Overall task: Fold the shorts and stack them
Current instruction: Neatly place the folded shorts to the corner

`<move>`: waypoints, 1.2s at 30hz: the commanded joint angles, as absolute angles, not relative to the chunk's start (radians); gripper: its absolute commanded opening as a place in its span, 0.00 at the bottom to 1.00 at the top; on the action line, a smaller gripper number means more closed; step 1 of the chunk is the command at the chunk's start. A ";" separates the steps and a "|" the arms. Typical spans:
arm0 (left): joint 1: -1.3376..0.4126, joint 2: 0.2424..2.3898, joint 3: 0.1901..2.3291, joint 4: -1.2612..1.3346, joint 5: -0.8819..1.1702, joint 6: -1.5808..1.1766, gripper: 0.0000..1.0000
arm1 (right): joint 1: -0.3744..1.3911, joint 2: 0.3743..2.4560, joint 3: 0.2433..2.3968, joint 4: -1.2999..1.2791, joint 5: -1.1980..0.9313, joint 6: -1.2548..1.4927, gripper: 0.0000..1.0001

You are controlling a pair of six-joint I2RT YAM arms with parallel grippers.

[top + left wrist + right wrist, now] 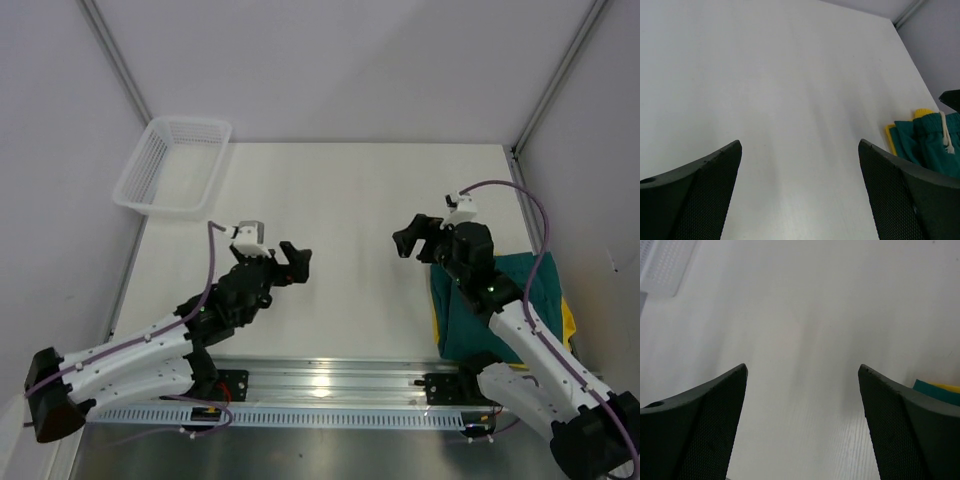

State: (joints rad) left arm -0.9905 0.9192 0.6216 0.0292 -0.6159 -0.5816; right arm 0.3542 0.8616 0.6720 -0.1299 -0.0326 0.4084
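Observation:
The teal-green shorts lie folded on top of the yellow shorts at the table's right near corner, partly under my right arm. In the left wrist view the teal pair shows a pale drawstring, with a yellow edge beneath it. The right wrist view shows only a teal corner with a yellow strip. My left gripper is open and empty above the bare table left of centre. My right gripper is open and empty, just left of the stack.
A white mesh basket stands at the back left corner, overhanging the table's edge; it also shows in the right wrist view. Grey walls and frame posts close in the back and sides. A metal rail runs along the near edge.

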 commanded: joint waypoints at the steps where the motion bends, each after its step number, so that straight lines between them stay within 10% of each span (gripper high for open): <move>1: -0.970 0.743 0.511 -0.020 -0.712 -0.485 0.99 | 0.487 0.888 0.661 -0.048 0.170 0.286 0.93; 11: -0.969 0.431 0.367 -0.212 -0.723 -0.443 0.99 | 0.747 0.910 0.465 0.126 0.334 0.236 0.98; 36: -0.969 0.351 0.271 -0.170 -0.713 -0.430 0.99 | 0.742 0.877 0.321 0.351 0.282 0.287 1.00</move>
